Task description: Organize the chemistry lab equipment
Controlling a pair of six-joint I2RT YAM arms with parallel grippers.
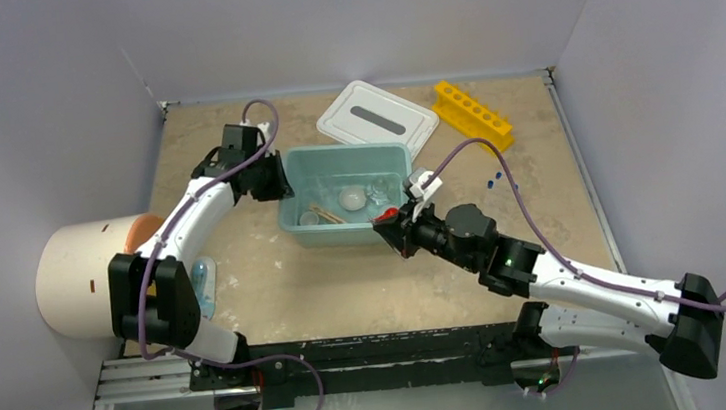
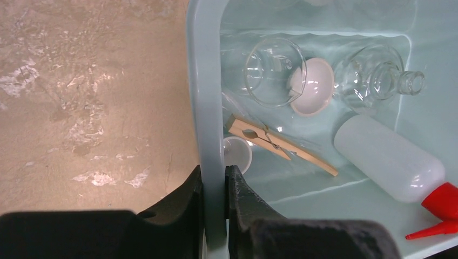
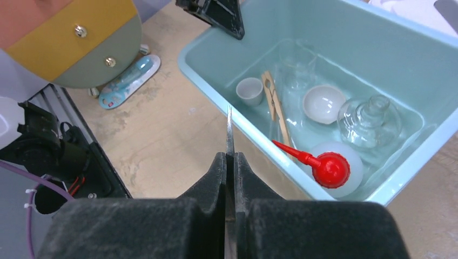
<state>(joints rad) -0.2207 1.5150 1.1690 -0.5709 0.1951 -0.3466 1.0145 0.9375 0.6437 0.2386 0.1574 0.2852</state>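
Observation:
My left gripper [image 1: 280,183] [image 2: 214,170] is shut on the left wall of the teal tub [image 1: 339,150] [image 2: 208,81], one finger outside and one inside. In the tub lie a clear squeeze bottle [image 2: 386,159] [image 3: 345,156] with a red nozzle, a white bowl [image 2: 313,86] [image 3: 323,103], a tiny white cup [image 2: 237,154] [image 3: 250,90], a wooden clip [image 2: 275,144] [image 3: 275,102], a glass flask [image 2: 378,78] and a glass beaker [image 2: 273,70]. My right gripper [image 1: 388,225] [image 3: 229,156] hovers at the tub's near right corner, shut on thin metal tweezers [image 3: 229,129] that stick out past its fingertips.
The tub's white lid [image 1: 378,121] lies behind it, with a yellow tube rack [image 1: 472,114] to its right. Tiny blue pieces [image 1: 494,179] sit right of the tub. A big cream cylinder [image 1: 85,277] stands at the left, a pale blue item [image 1: 203,286] beside it.

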